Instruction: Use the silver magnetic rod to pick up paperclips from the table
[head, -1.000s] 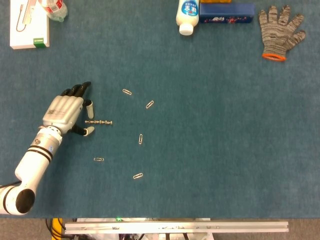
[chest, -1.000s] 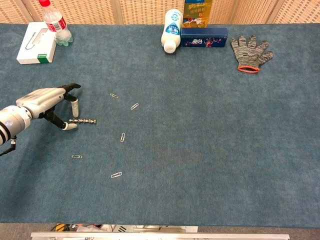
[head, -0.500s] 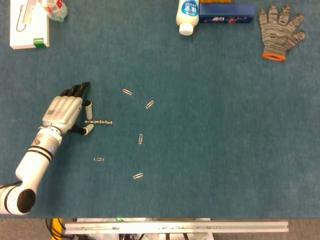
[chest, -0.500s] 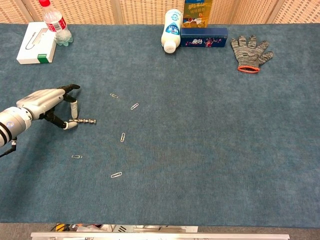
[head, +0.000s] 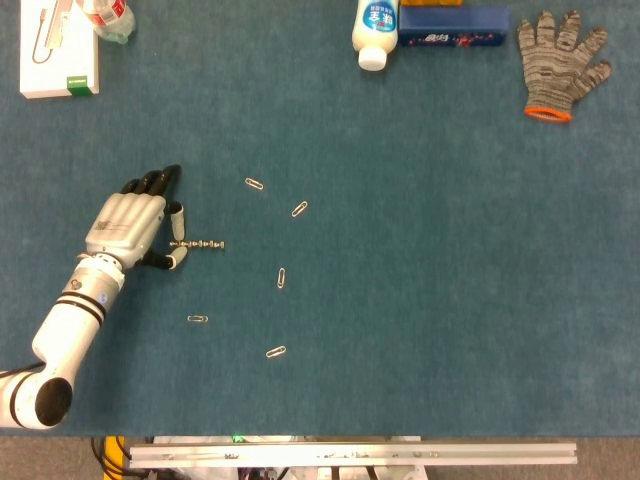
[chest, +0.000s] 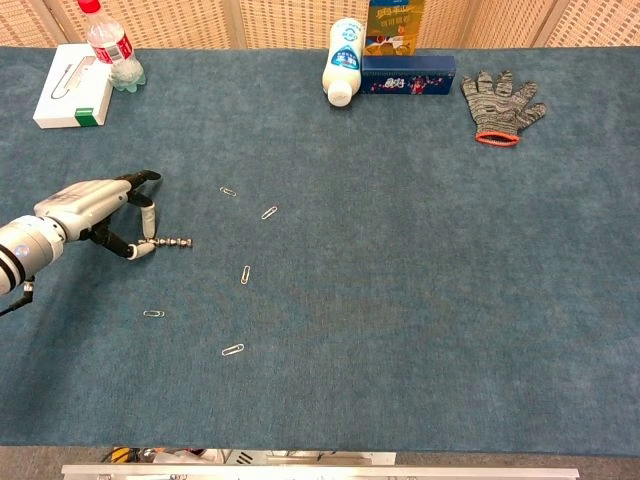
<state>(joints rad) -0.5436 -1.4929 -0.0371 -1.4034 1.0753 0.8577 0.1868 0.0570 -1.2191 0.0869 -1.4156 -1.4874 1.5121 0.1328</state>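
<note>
The left robot hand (head: 133, 222) is down low on the blue surface (head: 430, 260), on its left side, with the thumb and one fingertip closed around the near end of the silver magnetic rod (head: 200, 244). It's a pinch on that end; the dark fingers (head: 155, 180) are stretched out forward, away from the rod. From the chest camera the same robot hand (chest: 95, 212) shows the two light fingertips meeting at the rod's (chest: 172, 242) left end, and the rod lies flat on the carpet-like cover, pointing right toward the clips.

Five paperclips are scattered to the right and nearer side of it: one far up (head: 255, 184), one just right of that (head: 299, 209), one in the middle (head: 281, 278), one near the forearm (head: 198, 319), and one nearest the front edge (head: 276, 352). None touches the rod.

The right robot hand is in neither view.

Along the far edge: a white box with a green stripe (head: 58, 55) and a clear plastic bottle with a red cap (chest: 107, 44) at the left, a white bottle lying down (head: 375, 30) beside a dark blue box (head: 455, 27), and a grey knitted glove with an orange cuff (head: 562, 62) at the right.
</note>
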